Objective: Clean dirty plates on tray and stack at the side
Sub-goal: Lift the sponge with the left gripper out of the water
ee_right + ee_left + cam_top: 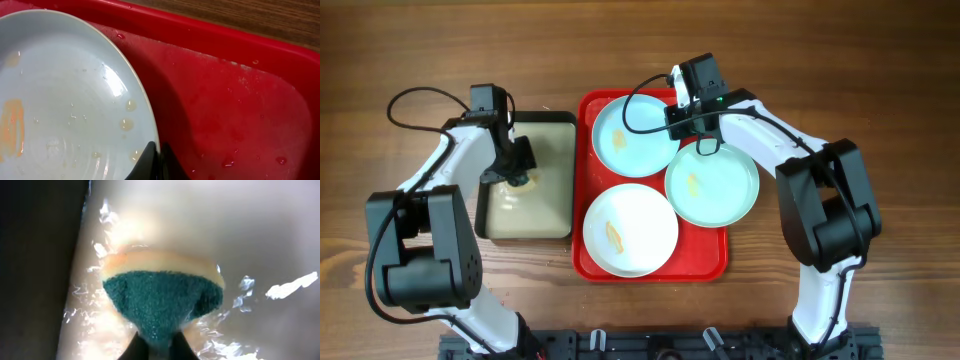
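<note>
Right of centre overhead, find the right pincer (pixel 706 146) nipped tight on the right rim of the pale blue plate (pixel 712 185), at the back left of the red tray (pixel 705 262), smear facing up. Hold that pinch firm and the plate steady. At left, see the left pincer (pixel 517 170) closed on the sponge (pixel 162 295) over the wet beige tray (pixel 535 215). Bring the sponge across, scrub the yellow streak with short strokes, and press lightly to avoid levering the rim loose.
</note>
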`<action>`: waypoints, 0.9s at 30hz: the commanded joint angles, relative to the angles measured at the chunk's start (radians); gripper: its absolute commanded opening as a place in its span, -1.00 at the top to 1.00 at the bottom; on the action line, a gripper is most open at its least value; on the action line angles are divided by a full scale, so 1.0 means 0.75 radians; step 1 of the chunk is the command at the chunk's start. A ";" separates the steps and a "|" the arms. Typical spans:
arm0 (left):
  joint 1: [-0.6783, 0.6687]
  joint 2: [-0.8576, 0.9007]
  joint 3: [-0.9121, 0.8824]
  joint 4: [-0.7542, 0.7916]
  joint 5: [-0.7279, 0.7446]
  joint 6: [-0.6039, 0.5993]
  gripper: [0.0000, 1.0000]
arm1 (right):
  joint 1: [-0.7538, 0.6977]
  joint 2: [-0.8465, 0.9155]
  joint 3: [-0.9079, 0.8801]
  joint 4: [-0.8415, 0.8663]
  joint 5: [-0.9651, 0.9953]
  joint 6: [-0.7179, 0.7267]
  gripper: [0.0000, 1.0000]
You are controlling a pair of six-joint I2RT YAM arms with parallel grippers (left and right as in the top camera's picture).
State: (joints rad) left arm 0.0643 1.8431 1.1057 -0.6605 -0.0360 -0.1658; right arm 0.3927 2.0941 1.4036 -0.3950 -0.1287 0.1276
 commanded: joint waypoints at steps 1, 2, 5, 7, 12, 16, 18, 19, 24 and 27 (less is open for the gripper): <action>-0.006 0.018 -0.009 0.051 0.121 0.007 0.92 | 0.003 -0.038 0.017 0.003 0.034 0.008 0.91; -0.006 0.018 -0.008 0.060 0.158 0.007 0.92 | 0.003 -0.038 0.017 0.003 0.034 0.008 0.91; -0.006 0.018 -0.008 0.065 0.154 0.007 0.26 | 0.003 -0.038 0.017 0.002 0.034 0.008 0.69; -0.006 0.019 -0.008 0.065 0.106 0.007 0.17 | 0.003 -0.037 0.017 0.002 0.034 0.008 0.54; -0.006 0.019 -0.009 0.074 0.093 0.007 0.38 | 0.003 -0.026 0.013 0.003 0.035 0.008 0.41; -0.006 0.019 -0.009 0.080 0.093 0.006 0.39 | 0.003 -0.022 -0.019 0.026 0.034 0.009 0.53; -0.006 0.019 -0.009 0.080 0.093 0.006 0.42 | 0.003 -0.022 -0.020 0.039 0.034 0.009 0.71; -0.006 0.019 -0.009 0.080 0.092 0.006 0.43 | 0.004 -0.022 -0.020 0.042 0.033 0.009 0.83; -0.006 0.019 -0.008 0.109 0.092 0.007 0.37 | 0.004 -0.022 -0.019 0.038 0.023 0.009 0.88; -0.006 0.019 -0.008 0.123 0.094 0.019 0.51 | 0.004 -0.022 -0.020 0.037 0.023 0.009 0.74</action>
State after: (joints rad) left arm 0.0643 1.8462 1.1038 -0.5808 0.0494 -0.1616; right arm 0.3927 2.0941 1.3994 -0.3691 -0.1181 0.1341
